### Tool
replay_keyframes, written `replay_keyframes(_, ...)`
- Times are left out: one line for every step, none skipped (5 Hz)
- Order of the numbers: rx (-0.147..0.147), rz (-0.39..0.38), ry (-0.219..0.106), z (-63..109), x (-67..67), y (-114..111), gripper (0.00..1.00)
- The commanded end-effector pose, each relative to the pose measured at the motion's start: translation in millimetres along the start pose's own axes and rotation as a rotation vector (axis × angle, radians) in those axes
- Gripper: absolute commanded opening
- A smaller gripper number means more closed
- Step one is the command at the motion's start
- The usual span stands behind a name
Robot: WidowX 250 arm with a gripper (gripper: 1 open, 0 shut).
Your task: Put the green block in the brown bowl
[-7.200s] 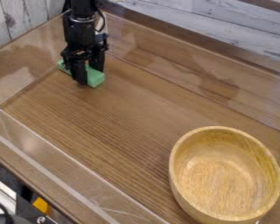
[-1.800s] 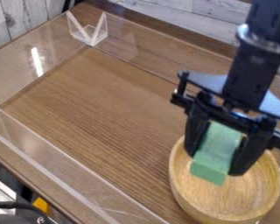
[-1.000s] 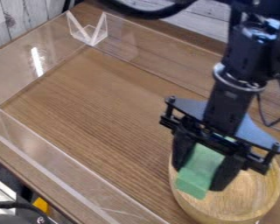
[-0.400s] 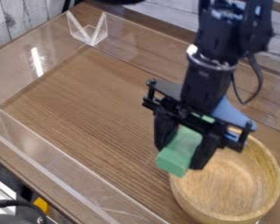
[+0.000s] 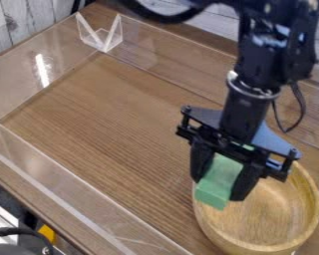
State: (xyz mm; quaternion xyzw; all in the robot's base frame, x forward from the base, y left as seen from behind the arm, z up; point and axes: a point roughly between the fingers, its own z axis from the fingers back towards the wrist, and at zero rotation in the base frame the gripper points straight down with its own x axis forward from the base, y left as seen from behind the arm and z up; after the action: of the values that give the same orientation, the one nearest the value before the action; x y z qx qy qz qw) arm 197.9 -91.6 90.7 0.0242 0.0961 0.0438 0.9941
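Green rectangular block (image 5: 221, 181), small, plain and matte, was clenched in the fingers of the black robotic tool (image 5: 229, 167), its lower end showing at the left part of the round light-brown wooden bowl (image 5: 285, 227) as the camera saw it. Whether the block hung above the rim or already dipped inside could not be told from that angle. The main risk seemed to lie in that placement: let go too near the left edge, the bar might have struck the thick rim and tumbled onto the worktop. It also sat aslant, so it could have landed on one end and rolled or bounced. Lowering the bulky fingers too far might have pressed on the wall and tipped or pushed the bowl. A shift toward the bowl's middle before release looked the safer course. Beneath it all ran a brown wood-grained worktop (image 5: 109, 129), with glossy clear strips along its near left side and a clear angular piece (image 5: 101, 34) toward the far left corner. Pale, weathered wooden boards (image 5: 27, 22) closed off the back, and dark cables (image 5: 13, 235) gathered at the lower left.
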Motion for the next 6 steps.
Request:
replay_keyframes(-0.011, -0.041, -0.033, 14.4, 4.8, -13, 0.00)
replay_keyframes(-0.009, -0.073, -0.033, 21.8, 7.5, -21, 0.00)
replay_keyframes(-0.015, -0.065, -0.039, 16.7, 3.5, -15, 0.00)
replay_keyframes(-0.019, -0.068, -0.042, 9.0, -0.9, -12, 0.00)
replay_keyframes(-0.020, -0.072, -0.042, 7.9, -2.2, -19, 0.00)
replay_keyframes(-0.023, -0.075, -0.043, 6.5, -3.2, -27, 0.00)
